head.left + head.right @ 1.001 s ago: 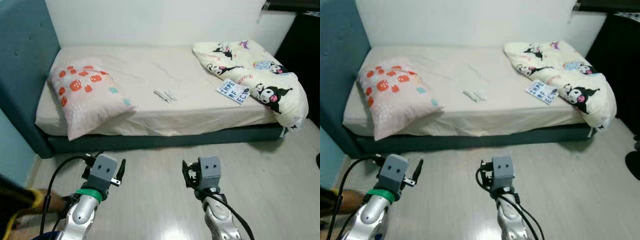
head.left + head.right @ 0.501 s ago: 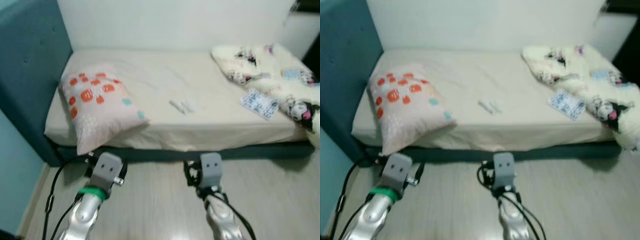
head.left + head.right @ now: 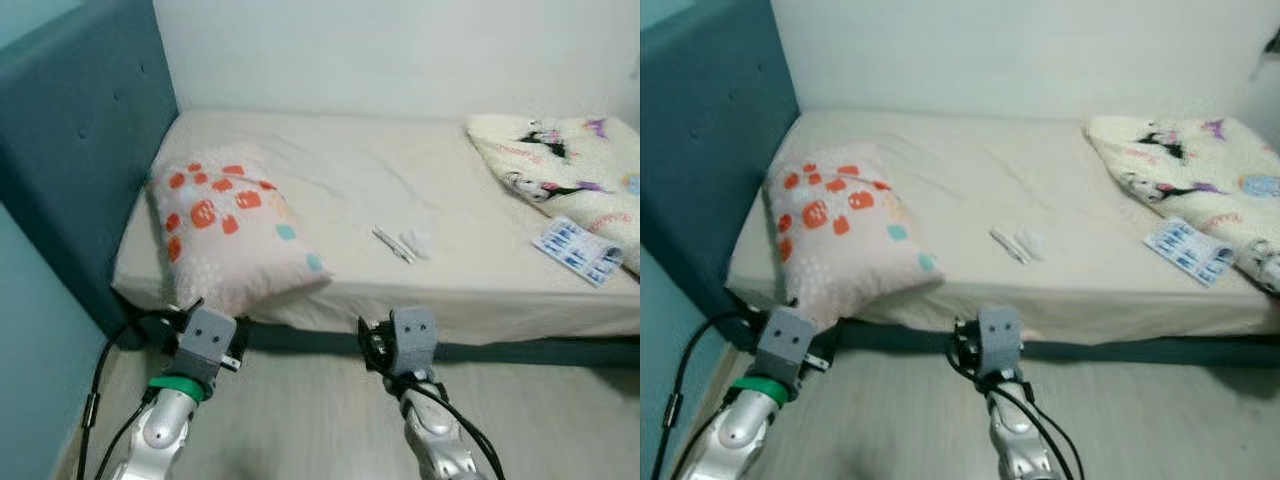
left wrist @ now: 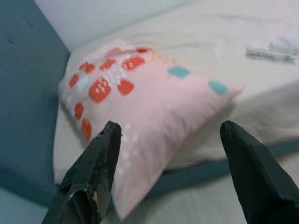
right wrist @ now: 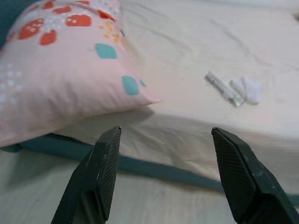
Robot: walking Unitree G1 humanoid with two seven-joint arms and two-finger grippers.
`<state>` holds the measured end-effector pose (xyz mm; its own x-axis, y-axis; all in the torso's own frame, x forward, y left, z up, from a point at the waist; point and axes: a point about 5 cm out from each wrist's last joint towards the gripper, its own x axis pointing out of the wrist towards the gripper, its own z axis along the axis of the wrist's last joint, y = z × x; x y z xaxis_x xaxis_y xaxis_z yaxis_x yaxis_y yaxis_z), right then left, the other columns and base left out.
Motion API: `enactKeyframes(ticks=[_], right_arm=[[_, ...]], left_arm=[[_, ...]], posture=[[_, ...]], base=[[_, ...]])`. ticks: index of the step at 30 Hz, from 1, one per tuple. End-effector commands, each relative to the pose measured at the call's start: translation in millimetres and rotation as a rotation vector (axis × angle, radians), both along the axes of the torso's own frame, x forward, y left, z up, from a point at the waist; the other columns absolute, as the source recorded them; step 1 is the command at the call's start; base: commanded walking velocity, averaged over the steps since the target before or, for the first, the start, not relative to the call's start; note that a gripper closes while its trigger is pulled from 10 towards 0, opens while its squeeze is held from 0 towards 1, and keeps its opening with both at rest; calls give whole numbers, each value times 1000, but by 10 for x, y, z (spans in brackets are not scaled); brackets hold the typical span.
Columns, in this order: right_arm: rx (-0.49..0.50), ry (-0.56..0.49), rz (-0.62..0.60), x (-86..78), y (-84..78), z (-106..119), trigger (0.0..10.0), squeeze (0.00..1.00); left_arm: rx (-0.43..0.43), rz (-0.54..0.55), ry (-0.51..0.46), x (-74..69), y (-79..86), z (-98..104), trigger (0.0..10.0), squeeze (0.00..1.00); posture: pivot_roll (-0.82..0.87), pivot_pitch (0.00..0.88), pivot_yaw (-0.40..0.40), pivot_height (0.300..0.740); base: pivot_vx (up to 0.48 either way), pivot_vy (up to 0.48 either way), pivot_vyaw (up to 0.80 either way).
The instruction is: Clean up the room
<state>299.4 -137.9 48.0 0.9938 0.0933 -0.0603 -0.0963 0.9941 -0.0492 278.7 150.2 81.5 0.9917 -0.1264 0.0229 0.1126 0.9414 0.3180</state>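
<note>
Nearest the camera, at the bottom of the frame, the left pincer [image 4: 170,175] and the right pincer [image 5: 175,175] are hanging over the pale wood floor [image 3: 300,420] just short of the bed, both spread wide and gripping nothing. Compared with a second ago, the whole picture has shifted: the camera is turning left and closing in, so the bed edge is now sitting right above the wrists and much of the quilt has slid out at the right. That suggests the robot is lining up on the pillow end of the bed.

Just beyond the left pincer, the pink pillow with orange and teal patches [image 3: 230,235] is lying askew at lower left, one corner overhanging the mattress edge beside the teal padded headboard [image 3: 70,170]. Mid-frame, small white wrappers or tissue scraps [image 3: 405,242] are lying on the cream fitted sheet [image 3: 330,170]. At the far right, a blue-and-white booklet [image 3: 578,250] is resting against the cream cartoon-print quilt [image 3: 560,165], which is bunched up. Nothing is blocking the reach to the pillow.
</note>
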Motion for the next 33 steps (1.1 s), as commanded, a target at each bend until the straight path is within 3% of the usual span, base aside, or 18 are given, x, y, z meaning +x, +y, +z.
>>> enactKeyframes(ticks=[1,28,33], right_arm=[[12,9,5,-2,46,-12,10000,0],[8,7,-13,6,4,0,10000,0],[6,6,-18,10,-9,5,10000,0]], left_arm=[[26,23,35,-46,89,-77,10000,0],[20,-7,36,-16,46,-71,10000,0],[16,-11,57,-33,45,-95,10000,0]], posture=[[16,29,44,740],[1,21,47,740],[1,24,46,740]], base=[[431,0,0],[447,0,0],[0,0,0]])
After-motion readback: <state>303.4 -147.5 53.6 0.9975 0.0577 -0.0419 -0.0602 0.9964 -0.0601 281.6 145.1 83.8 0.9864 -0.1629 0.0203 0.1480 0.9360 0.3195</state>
